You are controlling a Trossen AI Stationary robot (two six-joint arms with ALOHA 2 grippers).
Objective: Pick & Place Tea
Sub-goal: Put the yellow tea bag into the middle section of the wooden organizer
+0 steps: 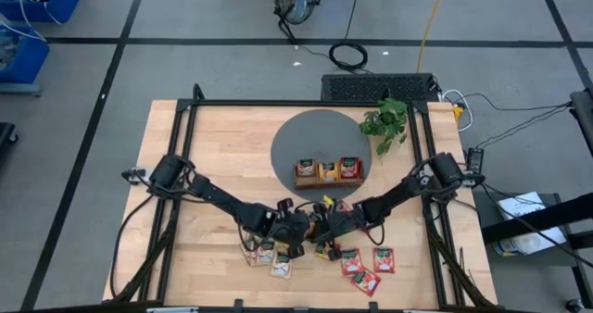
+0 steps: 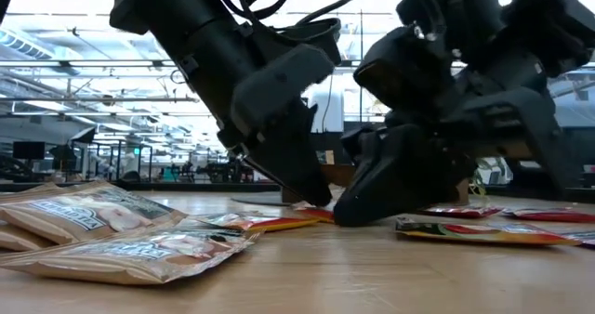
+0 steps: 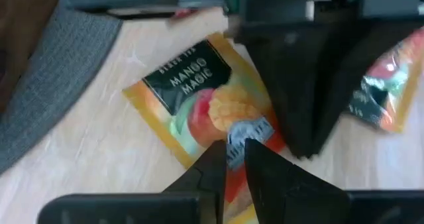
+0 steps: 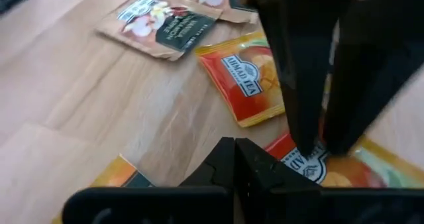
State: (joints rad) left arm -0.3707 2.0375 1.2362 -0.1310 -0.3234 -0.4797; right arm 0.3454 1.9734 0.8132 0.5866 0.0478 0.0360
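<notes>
Tea sachets lie scattered on the wooden table (image 1: 222,165): beige ones (image 1: 269,257) near the front, red ones (image 1: 366,265) to the right, orange ones in the middle. My left gripper (image 3: 235,148) is shut on an orange mango sachet (image 3: 199,98). My right gripper (image 4: 235,144) is shut, and its tips are low at the same sachet's side (image 4: 344,174), just beside the left fingers (image 4: 308,85). The wooden tray (image 1: 327,171) on the grey round mat (image 1: 306,137) holds three upright sachets. My left gripper pinches the orange sachet's edge at its logo end (image 3: 244,132) between its two fingers, slanting down from the table's left. The sachet's green-labelled end (image 3: 185,71) points away from the fingers and stays low over the table. My right gripper's shut tips stand at the sachet; whether they touch it I cannot tell.
A small green plant (image 1: 384,123) stands at the back right by the mat. Another orange sachet (image 4: 248,81) and a beige one (image 4: 162,18) lie close ahead of my right gripper. The two arms meet tip to tip at the table's middle front.
</notes>
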